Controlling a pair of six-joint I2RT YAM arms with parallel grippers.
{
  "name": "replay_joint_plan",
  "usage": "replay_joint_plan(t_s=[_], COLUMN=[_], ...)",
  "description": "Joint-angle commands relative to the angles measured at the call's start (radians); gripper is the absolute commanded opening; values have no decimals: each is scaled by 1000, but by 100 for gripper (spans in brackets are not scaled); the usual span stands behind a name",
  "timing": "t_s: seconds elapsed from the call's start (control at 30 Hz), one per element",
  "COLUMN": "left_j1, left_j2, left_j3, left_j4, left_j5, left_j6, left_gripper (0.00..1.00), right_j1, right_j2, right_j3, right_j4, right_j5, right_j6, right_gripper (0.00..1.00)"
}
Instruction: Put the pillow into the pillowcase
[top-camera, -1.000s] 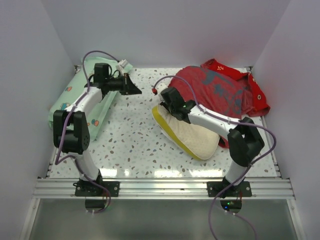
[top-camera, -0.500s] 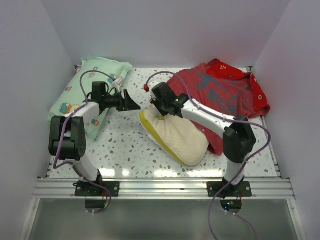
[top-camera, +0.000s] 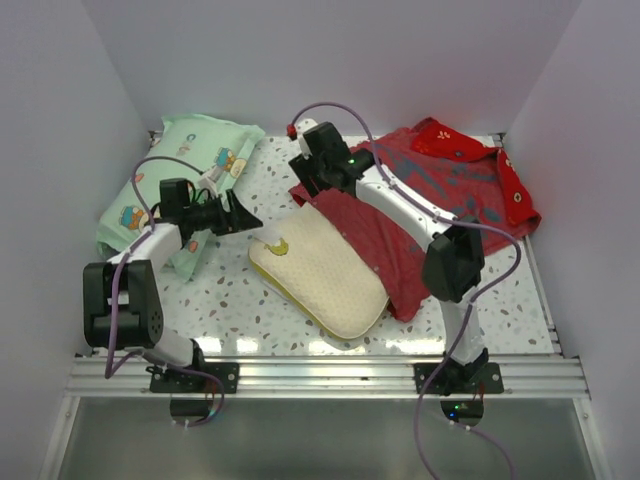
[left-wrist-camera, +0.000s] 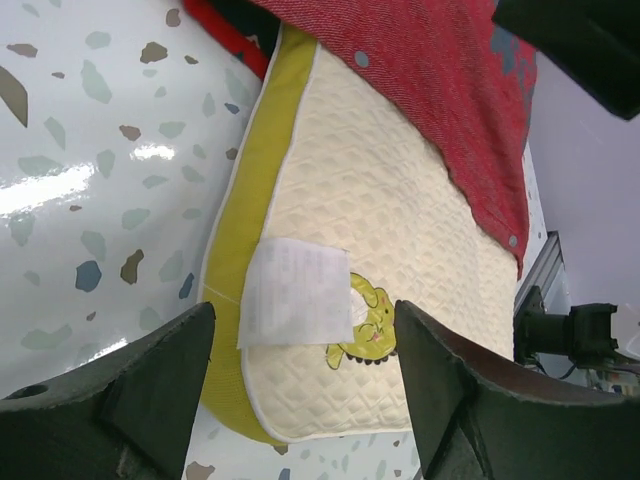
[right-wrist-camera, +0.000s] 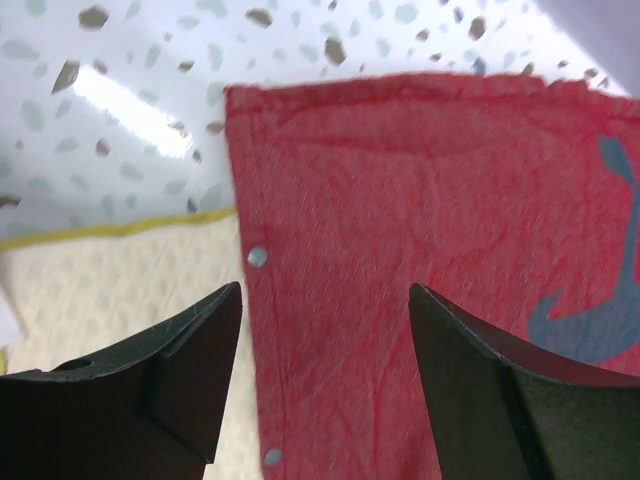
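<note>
Bright, even overhead light fills the scene, leaving only soft shadows, with white glare streaks on the glossy tabletop (top-camera: 230, 300) near its front edge and in both wrist views, while the right wrist view of the pillowcase (right-wrist-camera: 400, 250) is softly blurred.

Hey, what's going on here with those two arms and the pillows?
Two robot arms are working to get the cream pillow into the red pillowcase. Neither is holding anything; both pincers are open. The left pincer points at the pillow's tagged corner, and the right pincer is over the pillowcase's far-left corner. The pillow lies on the table with red fabric over one long edge, mostly uncovered. A mint-green pillow sits aside.
</note>
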Motion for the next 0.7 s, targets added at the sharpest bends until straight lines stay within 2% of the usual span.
replay_joint_plan(t_s=[0.0,0.17,0.2,0.3,0.4,0.43,0.47,0.5,0.53,0.63,0.67], left_j1=[-1,3,1,1,3,1,1,1,-1,-8,-14], left_j2=[-1,-4,-5,-10,-24,-28,-36,-37,-40,-44,-47], left_j3=[-10,-15,-18,-39,-68,-85,-94,-104,-120,-169,-182], left_j4=[35,31,26,19,15,17,20,25,28,42,46], left_j5=[-33,-39,-40,-36,-28,-30,-25,-20,-17,-11,-16], left_j6=[23,52,55,52,40,36,23,17,12,-14,-29], left_gripper=[77,77,78,78,78,79,90,92,100,100,100], right_j1=[9,7,7,7,7,9,7,7,4,-3,-2], right_j2=[115,236,256,351,400,411,428,453,465,496,502], right_j3=[108,174,227,331,329,326,326,326,324,320,320], right_j4=[30,113,115,92,113,116,115,115,116,128,136], right_j5=[89,18,13,-32,-60,-54,-53,-45,-31,-34,-36], right_j6=[-49,-53,-52,-55,-87,-96,-101,-107,-118,-128,-133], right_gripper=[71,77,83,92,94,94,94,93,91,85,73])
